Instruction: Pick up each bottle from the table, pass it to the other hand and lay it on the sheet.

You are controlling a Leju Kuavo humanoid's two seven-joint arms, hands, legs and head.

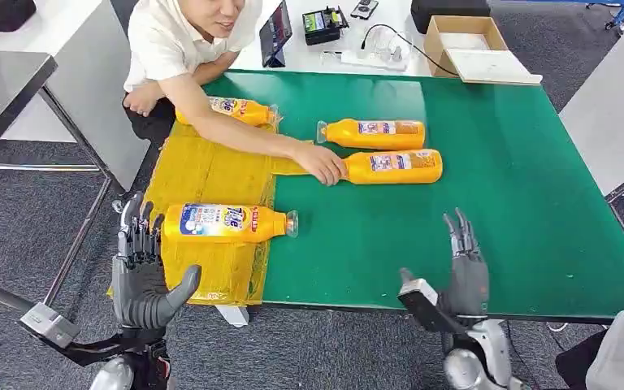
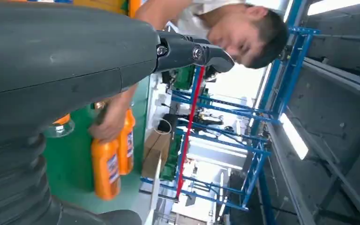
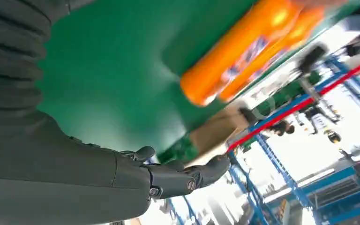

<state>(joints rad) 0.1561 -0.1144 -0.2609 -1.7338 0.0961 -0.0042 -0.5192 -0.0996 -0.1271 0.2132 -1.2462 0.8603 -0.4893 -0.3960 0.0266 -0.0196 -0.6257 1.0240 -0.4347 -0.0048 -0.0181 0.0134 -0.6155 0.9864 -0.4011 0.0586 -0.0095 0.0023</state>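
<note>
Broadly, grey carpeted floor [image 1: 32, 219] surrounds one green table [image 1: 487, 203] filling the centre and right of the head view; a white desk [image 1: 325, 49] with a cardboard box [image 1: 463, 41] lies at upper centre. One yellow sheet [image 1: 203, 171] covers the table's left part. One person [image 1: 187, 41] sits at upper left, their hand [image 1: 321, 162] on a bottle neck. Four orange bottles, all lying flat: near bottle [image 1: 227, 223] and far bottle [image 1: 236, 110] on the sheet; upper middle bottle [image 1: 374, 133] and lower middle bottle [image 1: 392, 166] on bare green at centre. Left hand [image 1: 142, 268], lower left, fingers spread, holding nothing, just beside the near bottle. Right hand [image 1: 463, 272], lower right, fingers straight and apart, likewise unladen.
</note>
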